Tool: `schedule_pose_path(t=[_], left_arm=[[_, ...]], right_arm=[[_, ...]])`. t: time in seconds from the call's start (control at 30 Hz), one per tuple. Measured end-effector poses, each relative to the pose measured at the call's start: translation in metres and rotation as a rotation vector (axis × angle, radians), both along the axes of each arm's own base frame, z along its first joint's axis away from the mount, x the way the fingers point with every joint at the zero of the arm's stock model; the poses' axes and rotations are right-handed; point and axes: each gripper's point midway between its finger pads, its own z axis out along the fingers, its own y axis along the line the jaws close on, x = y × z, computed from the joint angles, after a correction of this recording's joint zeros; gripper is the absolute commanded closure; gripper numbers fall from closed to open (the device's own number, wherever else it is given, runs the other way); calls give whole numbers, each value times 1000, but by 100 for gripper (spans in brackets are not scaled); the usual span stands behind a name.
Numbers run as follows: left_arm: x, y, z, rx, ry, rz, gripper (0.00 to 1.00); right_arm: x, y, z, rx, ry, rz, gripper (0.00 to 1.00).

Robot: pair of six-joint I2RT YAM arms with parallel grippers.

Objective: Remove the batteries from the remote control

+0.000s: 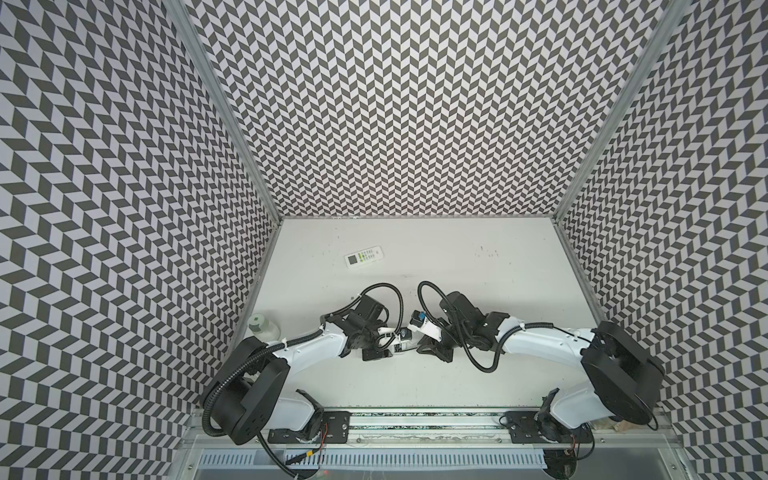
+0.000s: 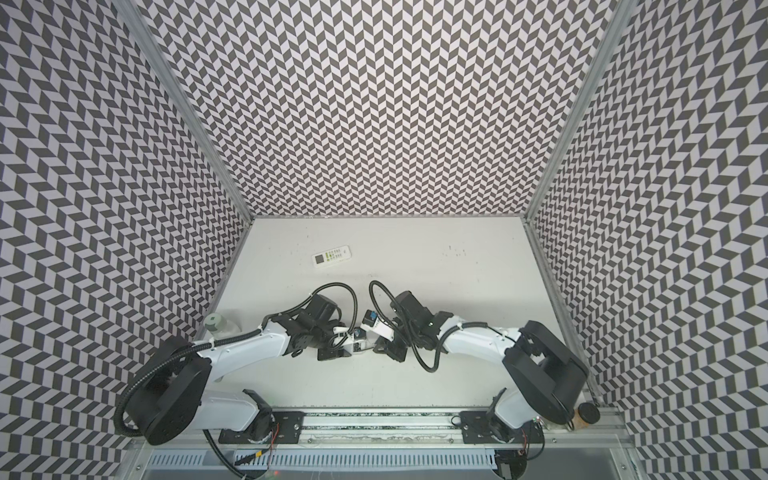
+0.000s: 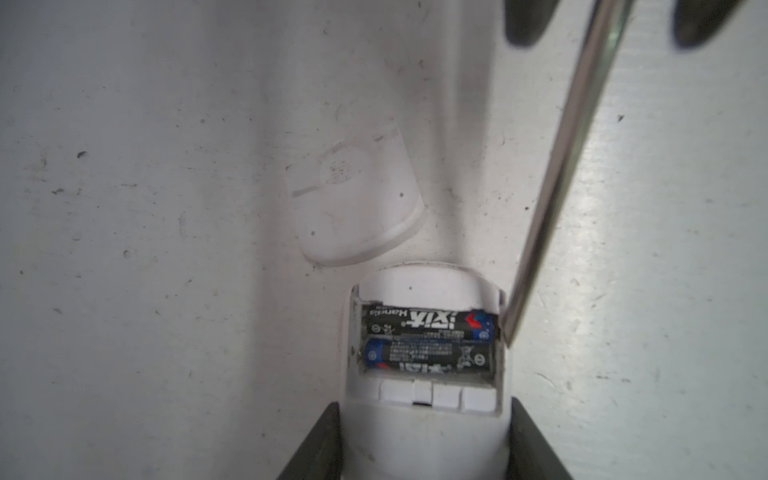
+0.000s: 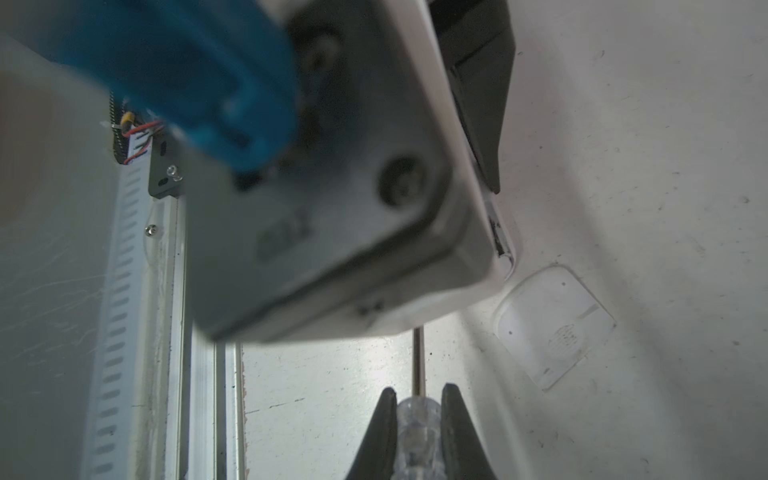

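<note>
Two batteries [image 3: 428,340] in remote [image 3: 424,282] — left gripper [image 3: 424,419] tight around it, right gripper [image 4: 419,399] around screwdriver [image 3: 573,153].

Clear plastic bottle [image 1: 263,330] w/ greenish cap, tucked by left wall. Scuffed white table [image 1: 457,257], b&w chevron walls [image 1: 415,104] all round, slotted cable duct [image 1: 374,459] up front.

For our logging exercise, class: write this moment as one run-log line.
left jaws: hold remote | right jaws: hold screwdriver, tip at bay edge | cover: off, on table | batteries: two in bay
</note>
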Motion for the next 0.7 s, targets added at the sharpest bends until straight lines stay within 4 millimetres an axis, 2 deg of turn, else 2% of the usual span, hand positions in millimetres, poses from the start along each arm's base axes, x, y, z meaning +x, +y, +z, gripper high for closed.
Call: schedule_pose_path(t=[0.33,0.7], left_arm=[[0,0,0,0,1,0,60],[0,0,0,0,1,0,60]], right_arm=[[-1,3,3,10,5,17,100],[-3,3,-4,-10,13,25,100]])
